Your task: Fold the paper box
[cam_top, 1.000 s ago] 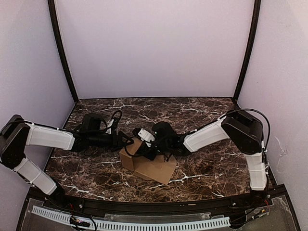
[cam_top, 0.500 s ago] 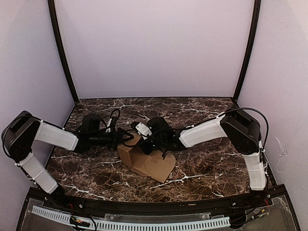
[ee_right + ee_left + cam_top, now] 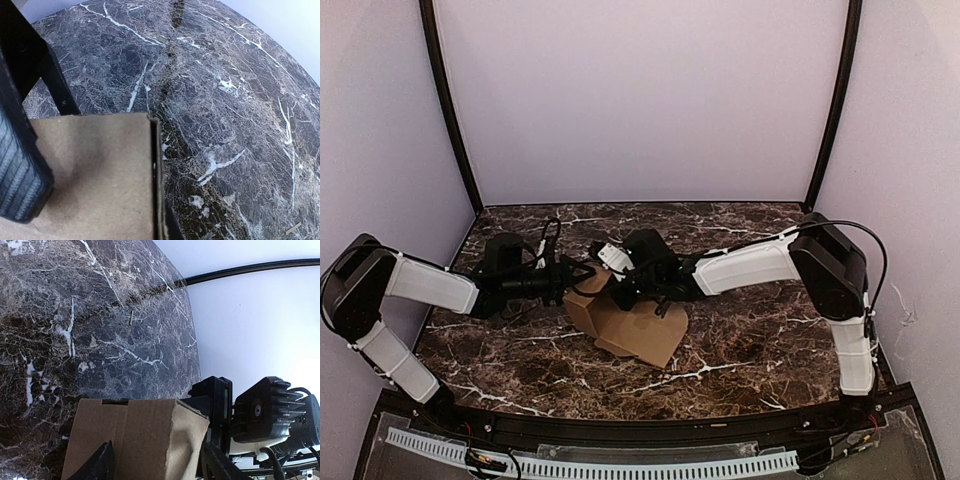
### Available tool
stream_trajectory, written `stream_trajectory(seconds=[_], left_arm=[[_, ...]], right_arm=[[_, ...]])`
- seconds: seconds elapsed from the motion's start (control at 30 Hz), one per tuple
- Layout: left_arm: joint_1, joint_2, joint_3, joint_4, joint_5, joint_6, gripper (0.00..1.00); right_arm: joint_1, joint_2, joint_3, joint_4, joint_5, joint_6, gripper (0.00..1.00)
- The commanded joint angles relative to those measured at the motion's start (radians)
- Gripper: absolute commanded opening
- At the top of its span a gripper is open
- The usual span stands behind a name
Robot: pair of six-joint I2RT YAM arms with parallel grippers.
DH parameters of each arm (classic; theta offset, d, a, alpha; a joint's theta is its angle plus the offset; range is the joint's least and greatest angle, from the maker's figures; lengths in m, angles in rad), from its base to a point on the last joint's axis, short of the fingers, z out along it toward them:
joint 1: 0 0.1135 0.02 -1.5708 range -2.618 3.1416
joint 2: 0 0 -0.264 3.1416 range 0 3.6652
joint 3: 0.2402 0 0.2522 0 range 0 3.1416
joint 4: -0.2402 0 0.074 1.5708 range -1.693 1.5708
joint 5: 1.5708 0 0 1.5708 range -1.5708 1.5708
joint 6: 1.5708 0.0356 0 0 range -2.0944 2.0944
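Dark marble surface, lilac walls. Box sits mid-surface, half formed: walls up on the left, one flap lying flat toward the near edge. The left jaws are spread wide at the box's left end, probably bracing it so it can't slide; can't tell if they actually press. The right jaws are apart with a cardboard panel between them, likely to fold it over.
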Motion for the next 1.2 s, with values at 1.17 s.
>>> stream_trajectory(seconds=[1.17], left_arm=[[-0.017, 0.247, -0.115, 0.555, 0.114, -0.239, 0.54]], right_arm=[[-0.014, 0.125, 0.090, -0.030, -0.119, 0.120, 0.00]])
